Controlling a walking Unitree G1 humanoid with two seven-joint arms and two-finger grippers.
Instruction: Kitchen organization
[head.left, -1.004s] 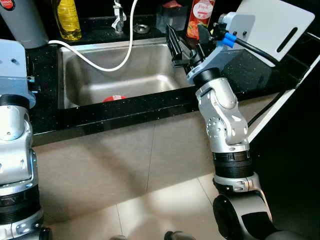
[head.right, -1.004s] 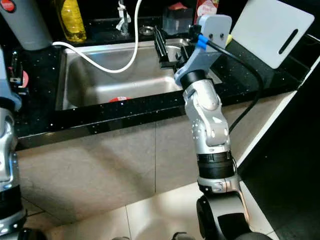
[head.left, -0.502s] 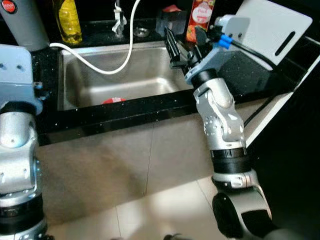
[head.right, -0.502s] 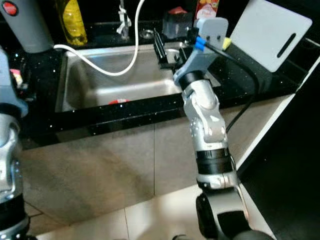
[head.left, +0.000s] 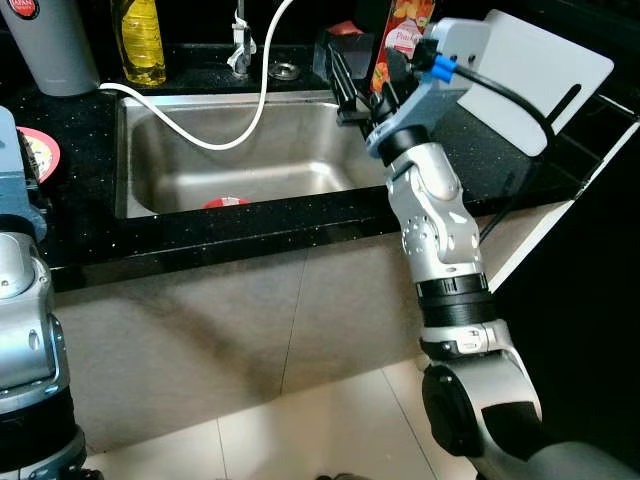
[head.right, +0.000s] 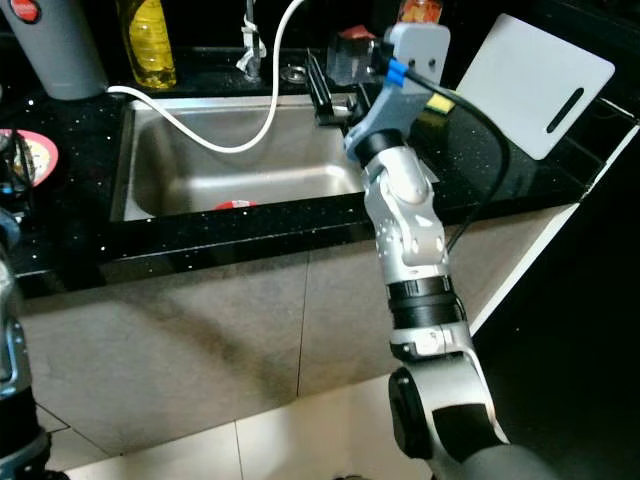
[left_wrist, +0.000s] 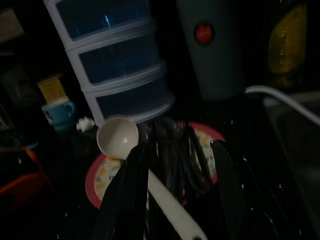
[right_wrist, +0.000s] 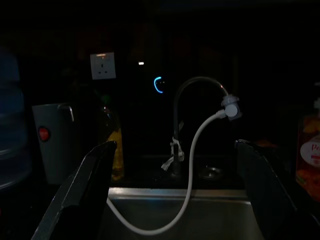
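Poised at the upper middle of the left eye view, over the right rim of the stainless steel sink (head.left: 160, 170): the right gripper (head.left: 365, 88), two long black fingers spread wide with nothing between them. Down at the sink's front wall, lower left of that gripper, lies a small red round object (head.left: 227, 202), too hidden to identify. Nearer the left gripper (left_wrist: 180, 190), fingers parted and empty: a white plastic spoon (left_wrist: 131, 152) on a red-rimmed patterned plate (left_wrist: 100, 175), handle running back between the fingers.
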